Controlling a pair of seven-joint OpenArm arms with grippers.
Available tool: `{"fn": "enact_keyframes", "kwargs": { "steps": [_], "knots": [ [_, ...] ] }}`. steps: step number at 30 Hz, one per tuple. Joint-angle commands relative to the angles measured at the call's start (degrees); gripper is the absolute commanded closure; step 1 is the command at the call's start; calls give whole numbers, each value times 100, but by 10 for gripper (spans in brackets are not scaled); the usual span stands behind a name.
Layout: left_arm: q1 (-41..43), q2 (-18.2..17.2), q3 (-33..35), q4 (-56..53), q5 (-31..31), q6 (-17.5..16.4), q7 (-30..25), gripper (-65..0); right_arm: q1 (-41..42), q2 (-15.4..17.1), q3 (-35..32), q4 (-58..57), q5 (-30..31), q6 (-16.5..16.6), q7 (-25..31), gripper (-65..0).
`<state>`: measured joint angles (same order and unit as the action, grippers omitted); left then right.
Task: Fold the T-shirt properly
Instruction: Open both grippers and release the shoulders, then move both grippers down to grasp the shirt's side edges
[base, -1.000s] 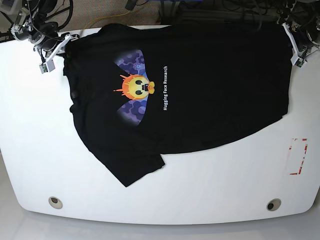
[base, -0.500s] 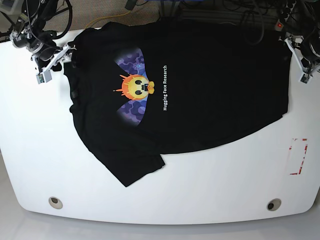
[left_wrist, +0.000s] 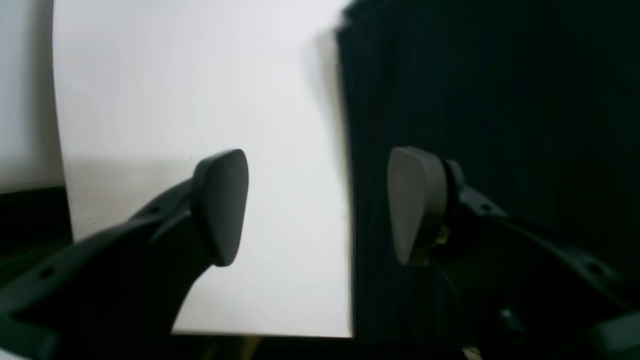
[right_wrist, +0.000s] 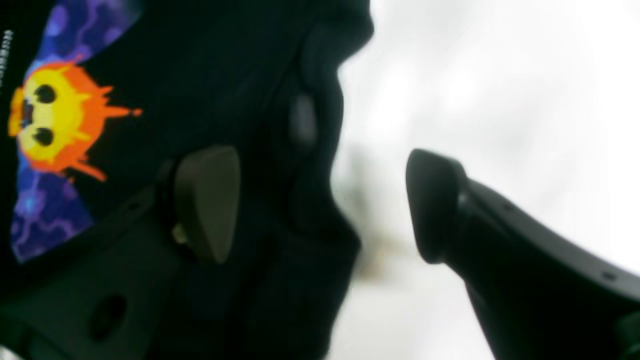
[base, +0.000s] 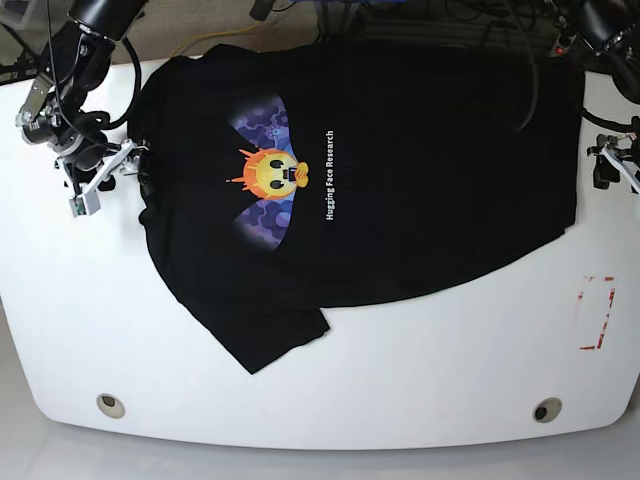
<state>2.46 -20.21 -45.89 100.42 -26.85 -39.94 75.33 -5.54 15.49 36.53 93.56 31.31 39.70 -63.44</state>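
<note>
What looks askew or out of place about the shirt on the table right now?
The T-shirt lies rotated on the white table, its print turned sideways. Its far edge reaches past the table's back rim. One sleeve sticks out diagonally toward the front, not squared. Nothing looks torn or spilled. Red tape marks sit bare beside it.

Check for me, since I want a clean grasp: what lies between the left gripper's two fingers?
In the left wrist view, the left gripper straddles the T-shirt's edge: bare white table and black cloth lie between them.

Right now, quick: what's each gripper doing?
Left gripper: open, holding nothing, straddling the T-shirt edge.
Right gripper: open, holding nothing, at the T-shirt's other edge.
</note>
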Motion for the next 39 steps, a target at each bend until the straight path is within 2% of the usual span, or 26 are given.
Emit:
{"fn": "enact_keyframes", "kwargs": {
  "steps": [1,5,13,20,25,29,30,33,34,36,37,39],
  "knots": [
    [-285,-190,-13,-271,254,-6,-65,-403,84,100,26,82,-67,30,107,-488],
    [-611,-217,66,-1000,395,-6,-460,-404,180,73,17,82,-138,30,115,-488],
    [-1068,-234,848,-2345,430,-6,-1322,-406,189,65,17,82,-129,30,115,-488],
    [-1420,-234,1261,-3277,439,-6,-1867,-474,189,65,35,82,-129,30,115,-488],
    [-1543,-234,1727,-3673,439,-6,-1990,-474,189,65,43,82,-129,30,115,-488],
    [-1543,-217,1789,-3734,439,-6,-1999,-461,189,47,52,82,-129,30,124,-488],
    [-1543,-217,1789,-3752,439,-6,-1999,-435,198,3,52,82,-129,30,124,-488],
    [-1525,-217,1789,-3752,448,-6,-2017,-269,207,-41,114,90,-173,30,133,-488],
    [-1516,-217,1806,-3752,509,-6,-2017,-164,277,-67,210,82,-182,30,133,-488],
    [-1516,-208,1806,-3708,668,-6,-2017,-25,374,-85,316,73,-190,30,133,-487],
    [-1516,-208,1798,-3699,764,-6,-2017,0,383,-85,360,64,-190,30,133,-487],
    [-1534,-208,1780,-3699,861,-6,-2017,-1,435,-58,377,-24,-190,30,133,-487]
  ]
}}
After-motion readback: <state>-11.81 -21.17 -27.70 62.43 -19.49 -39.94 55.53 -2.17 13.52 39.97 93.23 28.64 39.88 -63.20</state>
